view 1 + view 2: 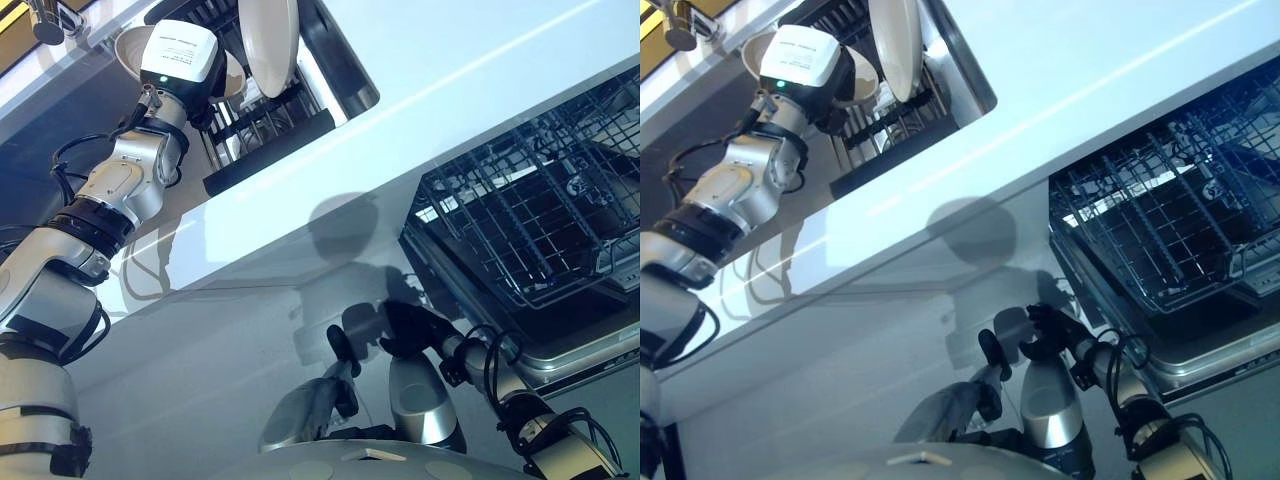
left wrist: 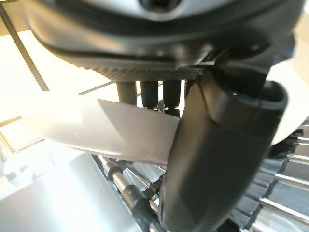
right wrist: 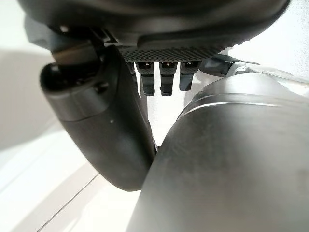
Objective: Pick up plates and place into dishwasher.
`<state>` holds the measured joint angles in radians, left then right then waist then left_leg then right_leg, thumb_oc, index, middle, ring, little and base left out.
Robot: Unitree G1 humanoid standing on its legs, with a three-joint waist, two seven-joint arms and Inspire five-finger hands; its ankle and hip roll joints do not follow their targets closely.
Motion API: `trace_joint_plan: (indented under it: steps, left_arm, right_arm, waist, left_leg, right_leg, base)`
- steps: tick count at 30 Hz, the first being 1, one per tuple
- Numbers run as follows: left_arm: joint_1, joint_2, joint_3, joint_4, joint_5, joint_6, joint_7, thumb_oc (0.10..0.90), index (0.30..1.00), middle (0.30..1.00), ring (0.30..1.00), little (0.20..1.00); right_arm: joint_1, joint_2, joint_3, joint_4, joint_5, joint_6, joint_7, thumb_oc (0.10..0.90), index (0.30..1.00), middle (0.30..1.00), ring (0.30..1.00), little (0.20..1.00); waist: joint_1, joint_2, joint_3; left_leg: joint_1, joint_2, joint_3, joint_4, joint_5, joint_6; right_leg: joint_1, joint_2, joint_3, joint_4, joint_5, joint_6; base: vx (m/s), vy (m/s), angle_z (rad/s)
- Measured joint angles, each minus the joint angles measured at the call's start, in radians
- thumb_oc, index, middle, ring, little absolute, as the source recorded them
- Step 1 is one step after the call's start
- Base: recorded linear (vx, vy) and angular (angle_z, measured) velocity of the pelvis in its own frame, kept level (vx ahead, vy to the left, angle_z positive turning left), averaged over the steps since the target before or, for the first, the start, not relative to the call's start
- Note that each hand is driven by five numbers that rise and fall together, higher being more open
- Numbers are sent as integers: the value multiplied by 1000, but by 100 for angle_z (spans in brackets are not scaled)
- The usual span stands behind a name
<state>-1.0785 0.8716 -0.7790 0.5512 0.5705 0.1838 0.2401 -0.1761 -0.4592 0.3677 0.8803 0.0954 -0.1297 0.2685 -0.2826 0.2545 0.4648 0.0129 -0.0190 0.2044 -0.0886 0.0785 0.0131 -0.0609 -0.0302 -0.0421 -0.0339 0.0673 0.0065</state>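
Lowest in the head views, the right robot hand [image 1: 1025, 335] hangs below the counter's front edge, its fingers loosely curled on nothing, beside the pulled-out dishwasher rack [image 1: 530, 215]. That dark wire rack holds no dish that can be seen, and the room above it is open. Along the white counter [image 1: 420, 110] the front edge runs bare between the rack and the sink end.

At the far corner a black dish rack [image 1: 262, 125] sits in a recess of the counter. One white plate [image 1: 270, 42] stands upright on edge in it. Just beside it, the left robot hand [image 1: 222, 82] reaches into the rack at a white bowl [image 2: 116, 133]; the left wrist view shows the thumb [image 2: 217, 159] on one face and the fingers [image 2: 149, 94] behind the other, pinching its rim. Wire tines lie close under that bowl. No writing can be read.
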Motion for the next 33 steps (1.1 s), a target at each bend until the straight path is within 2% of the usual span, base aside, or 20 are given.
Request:
trace_joint_plan:
  steps: [15,19,21,28,29,30,33]
  left_arm:
    - [27,4,8,-33,-95,-41,6,100,300,300,300,200]
    - [44,6,70,-75,-102,-62,4,100,300,300,300,200]
    - [51,27,82,-93,-102,-80,4,100,300,300,300,200]
    - [55,70,82,-108,-102,-128,5,100,300,300,300,200]
    - [55,70,82,-108,-102,-128,5,100,300,300,300,200]
    - [59,80,82,-109,-101,-143,5,100,300,300,300,200]
    - [75,97,82,-110,-102,-148,5,100,300,300,300,200]
  right_arm:
    - [50,0,-20,-6,-7,-20,-46,800,900,900,900,900]
    - [82,-1,-42,-36,-6,-28,-51,800,900,900,900,900]
    - [94,6,-41,-54,-6,-35,-52,800,900,900,900,900]
    - [119,47,-49,-69,-6,-41,-67,800,900,900,900,900]
    - [119,47,-49,-69,-6,-41,-67,800,900,900,900,900]
    - [134,52,-48,-92,-6,-41,-67,800,900,900,900,900]
    - [151,55,-46,-107,-5,-42,-66,800,900,900,900,900]
  waist:
    - [16,0,0]
    - [32,-5,-3]
    - [33,-22,-11]
    - [33,-123,-81]
    - [33,-123,-81]
    - [35,-139,-89]
    - [40,-142,-111]
  left_leg:
    - [61,-1,-36,0,0,0]
    - [86,0,-42,0,-1,0]
    - [93,2,-43,-1,-1,0]
    - [105,4,-39,0,-1,1]
    - [105,4,-39,0,-1,1]
    - [121,4,-37,0,-3,4]
    - [133,4,-34,-2,-10,6]
  right_leg:
    - [93,-1,-47,-27,0,-1]
    - [122,1,-49,-34,1,-2]
    - [129,3,-48,-34,1,-2]
    - [140,5,-45,-36,2,-4]
    - [140,5,-45,-36,2,-4]
    - [155,6,-42,-37,2,-4]
    - [163,6,-25,-37,2,-4]
  base:
    - [15,-8,9]
    - [36,-7,3]
    - [40,-1,-1]
    - [21,0,-1]
    - [0,0,0]
    - [15,5,-3]
    - [10,6,-9]
